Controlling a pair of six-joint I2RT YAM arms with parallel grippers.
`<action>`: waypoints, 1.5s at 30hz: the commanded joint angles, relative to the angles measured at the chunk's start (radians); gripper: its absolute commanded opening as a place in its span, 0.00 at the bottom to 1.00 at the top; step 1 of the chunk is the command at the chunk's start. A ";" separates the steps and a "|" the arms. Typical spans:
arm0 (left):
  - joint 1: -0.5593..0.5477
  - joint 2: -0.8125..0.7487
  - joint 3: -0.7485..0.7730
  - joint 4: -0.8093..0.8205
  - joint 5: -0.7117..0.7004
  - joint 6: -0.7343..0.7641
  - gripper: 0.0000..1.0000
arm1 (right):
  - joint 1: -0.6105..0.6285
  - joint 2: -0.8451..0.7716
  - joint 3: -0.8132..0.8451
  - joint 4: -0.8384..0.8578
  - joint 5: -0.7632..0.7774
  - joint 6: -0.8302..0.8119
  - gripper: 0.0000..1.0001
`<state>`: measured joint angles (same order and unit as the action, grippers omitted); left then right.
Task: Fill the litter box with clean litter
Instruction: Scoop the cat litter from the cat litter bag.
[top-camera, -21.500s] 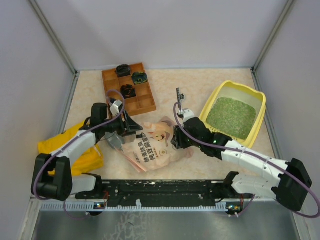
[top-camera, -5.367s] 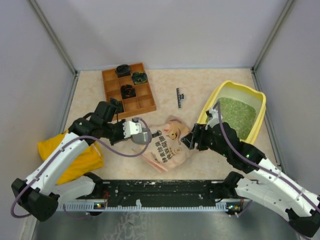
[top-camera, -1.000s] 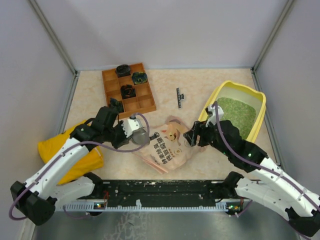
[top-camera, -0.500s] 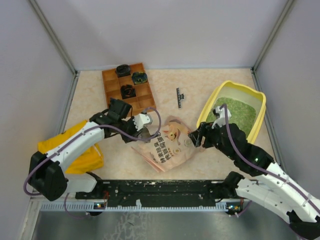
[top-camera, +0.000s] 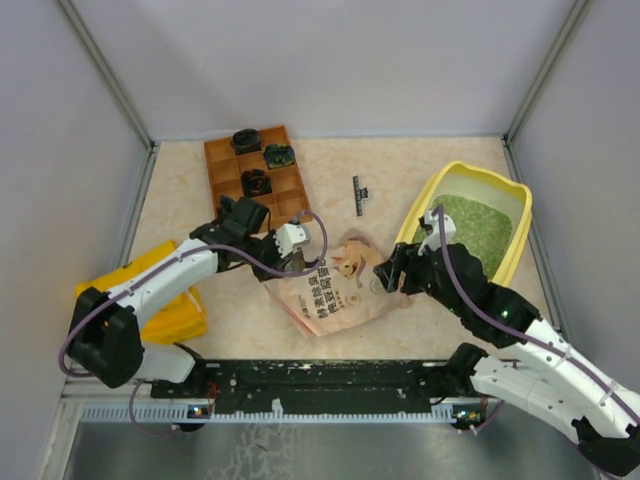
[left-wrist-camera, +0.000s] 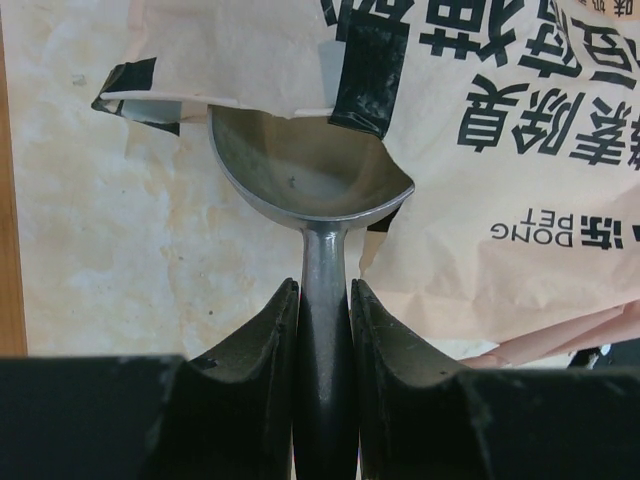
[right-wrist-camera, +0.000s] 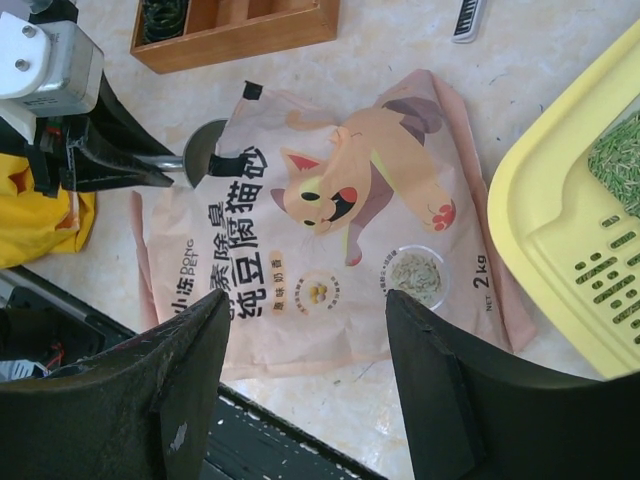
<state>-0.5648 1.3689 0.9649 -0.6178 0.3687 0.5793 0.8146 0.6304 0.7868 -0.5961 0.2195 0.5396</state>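
So the pouch (top-camera: 335, 295) sits mid-table, the litter box (top-camera: 480, 171) is right of it, with litter (top-camera: 475, 225) inside. The compartment tray (top-camera: 290, 205) is back left and the cloth bag (top-camera: 178, 312) near left. The scoop (left-wrist-camera: 310, 175) has its bowl tucked under the pouch's left edge.

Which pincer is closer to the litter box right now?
Right. The right pincer hovers over the pouch, just beside the litter box; the left pincer, gripping the scoop, is at the left end of the pouch.

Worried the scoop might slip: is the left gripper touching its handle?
Touching. Left wrist view: the left gripper clamps the scoop handle between both fingers, no gap.
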 joint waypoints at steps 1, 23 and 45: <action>-0.003 0.023 -0.032 0.139 0.076 -0.016 0.00 | -0.006 -0.003 0.008 0.055 0.014 -0.012 0.64; -0.003 -0.042 -0.071 0.155 0.240 -0.083 0.00 | -0.006 -0.034 -0.029 0.010 0.047 0.027 0.62; 0.000 -0.119 0.155 -0.248 -0.082 -0.054 0.00 | -0.006 0.110 -0.081 0.015 0.001 0.105 0.50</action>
<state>-0.5674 1.2236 1.0126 -0.7650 0.3759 0.5236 0.8146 0.7643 0.6788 -0.6147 0.2157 0.6331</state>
